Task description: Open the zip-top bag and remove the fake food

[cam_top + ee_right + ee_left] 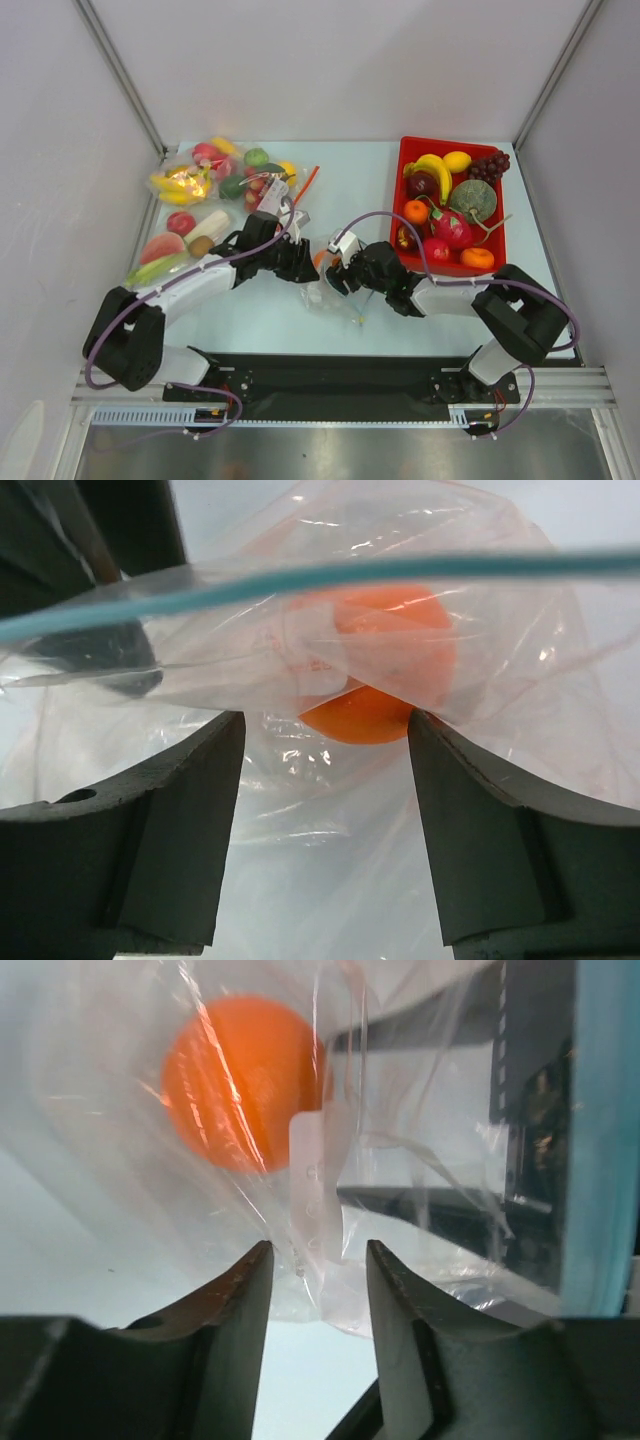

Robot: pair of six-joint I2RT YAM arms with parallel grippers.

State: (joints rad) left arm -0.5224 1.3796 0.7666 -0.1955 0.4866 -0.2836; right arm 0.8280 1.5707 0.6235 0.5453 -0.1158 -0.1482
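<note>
You had both arms meeting a little toward the near edge from the middle of the table (440,315). Bare tabletop showed along the near edge in front of them and across the near-right corner. A red bin (404,190) of loose fruit filled the far-right corner, and its near rim sat close to your right forearm. The far-left corner held clear bags of fruit (215,172), and a few loose pieces (175,245) lay along the left edge just beside your left arm. A strip of bare surface ran along the far edge between those bags and the bin.

The zip-top bag (338,293) lay crumpled between the two grippers, clear and full of creases and glare. Its blue-green zip strip (320,575) ran straight across the right wrist view, above the jaws. The only fake food (245,1080) you could see was one round orange fruit inside the bag, showing through the plastic. I could not tell whether the bag held more.

Your left gripper (303,266) had its jaws a narrow gap apart, with a fold of the bag's plastic hanging between the tips and not visibly pinched. Your right gripper (337,277) had its jaws spread wide, with the bag and the orange fruit sitting in the gap just past the tips. I could not tell whether either pad touched the plastic.
</note>
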